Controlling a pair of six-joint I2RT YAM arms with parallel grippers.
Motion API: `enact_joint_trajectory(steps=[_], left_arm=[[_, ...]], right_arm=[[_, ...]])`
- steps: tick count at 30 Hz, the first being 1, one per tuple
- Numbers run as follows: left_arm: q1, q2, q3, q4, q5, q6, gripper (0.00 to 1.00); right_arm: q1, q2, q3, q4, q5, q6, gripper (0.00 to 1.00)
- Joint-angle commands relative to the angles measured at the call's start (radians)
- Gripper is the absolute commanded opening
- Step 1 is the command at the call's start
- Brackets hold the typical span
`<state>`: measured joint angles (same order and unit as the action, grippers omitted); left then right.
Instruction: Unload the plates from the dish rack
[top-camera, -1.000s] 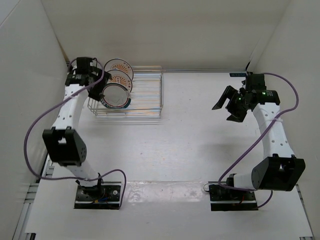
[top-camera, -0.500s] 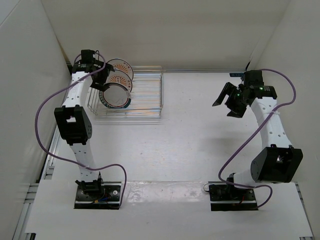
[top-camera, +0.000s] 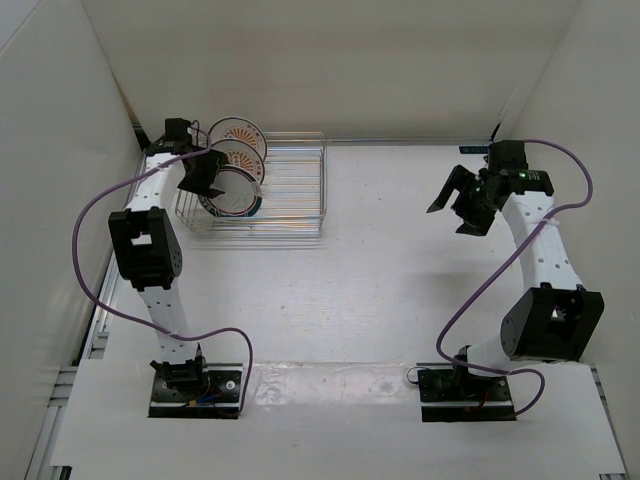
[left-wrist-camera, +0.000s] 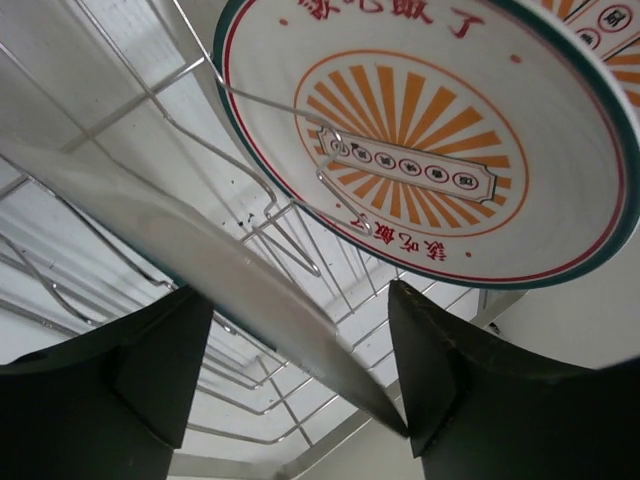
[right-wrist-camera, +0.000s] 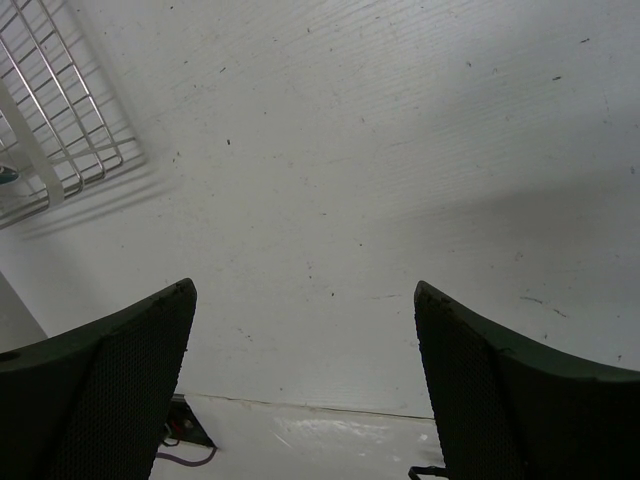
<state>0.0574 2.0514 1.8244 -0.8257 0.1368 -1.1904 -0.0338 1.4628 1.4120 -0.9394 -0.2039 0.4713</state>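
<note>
Plates: three small round plates stand on edge at the left end of the silver wire dish rack (top-camera: 300, 200). The white plate with a dark rim (left-wrist-camera: 200, 250) is in front, and two orange-sunburst plates (left-wrist-camera: 420, 150) are behind it.
Handling: I judge them stiff, glazed, slippery and breakable. I would take one by its upper rim and lift it straight out of the dividers.
Left pincer (top-camera: 204, 172): spread, straddling the front plate's rim, not pinching it yet.
Right pincer (top-camera: 456, 212): spread wide and empty, above the white table (top-camera: 380, 280), well apart from the rack.
</note>
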Motion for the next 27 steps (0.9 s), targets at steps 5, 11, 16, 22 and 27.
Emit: enact_joint_trajectory(steps=[5, 11, 16, 22, 27], left_arm=[[0.021, -0.094, -0.037, 0.04, 0.046, -0.008, 0.67], [0.039, -0.138, -0.079, 0.123, 0.106, -0.07, 0.48], [0.058, -0.191, -0.12, 0.158, 0.152, -0.103, 0.41], [0.082, -0.254, -0.166, 0.26, 0.216, -0.192, 0.33], [0.094, -0.295, -0.16, 0.352, 0.241, -0.278, 0.19]], right_arm=[[-0.009, -0.018, 0.005, -0.006, 0.017, 0.006, 0.91], [-0.008, -0.025, -0.01, -0.01, 0.017, 0.012, 0.91], [-0.008, -0.038, -0.024, -0.004, 0.011, 0.018, 0.91], [-0.008, -0.059, -0.042, -0.001, 0.006, 0.023, 0.91], [-0.005, -0.074, -0.061, 0.01, -0.003, 0.038, 0.91]])
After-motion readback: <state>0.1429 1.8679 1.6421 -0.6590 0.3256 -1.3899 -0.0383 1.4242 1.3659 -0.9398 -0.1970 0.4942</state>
